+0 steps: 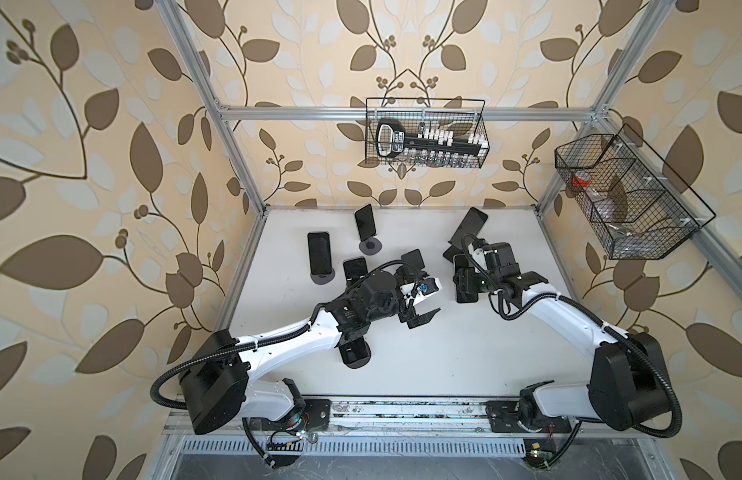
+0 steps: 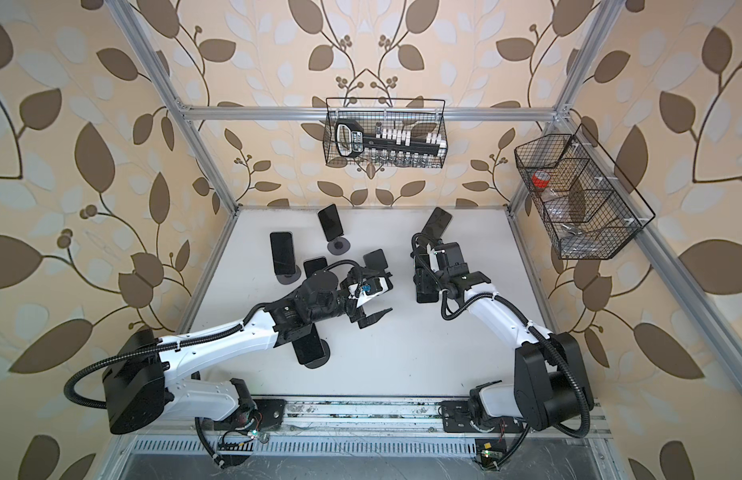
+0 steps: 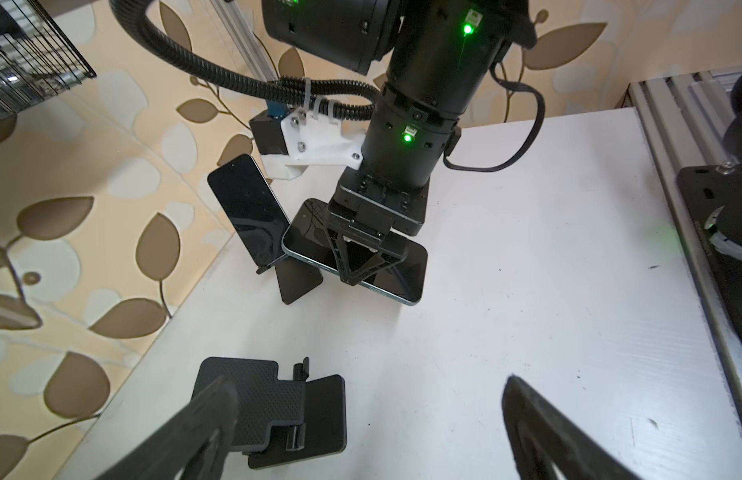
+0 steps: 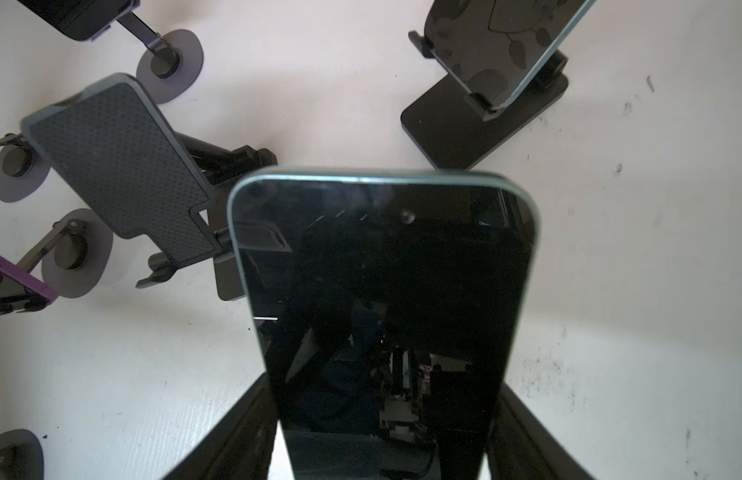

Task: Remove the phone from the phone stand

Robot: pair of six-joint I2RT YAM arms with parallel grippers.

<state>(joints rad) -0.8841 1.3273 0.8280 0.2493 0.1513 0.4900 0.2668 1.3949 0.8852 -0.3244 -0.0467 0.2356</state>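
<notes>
My right gripper (image 4: 382, 415) is shut on a phone (image 4: 382, 291) with a black screen and a teal edge. The phone (image 3: 402, 270) is held flat and low over the white table (image 1: 444, 353), clear of any stand; whether it touches the table I cannot tell. In both top views it shows right of centre (image 1: 464, 298) (image 2: 425, 297). An empty phone stand (image 3: 278, 407) with a textured plate stands beside it (image 4: 120, 166) (image 1: 413, 259). My left gripper (image 3: 369, 390) (image 1: 429, 301) hangs open over bare table next to that stand, with nothing in it.
Several other phones rest on stands: at the back right (image 1: 473, 224), back centre (image 1: 365, 222), left (image 1: 319, 253) and under the left arm (image 1: 354, 353). Wire baskets hang on the back rail (image 1: 425, 137) and the right rail (image 1: 627, 199).
</notes>
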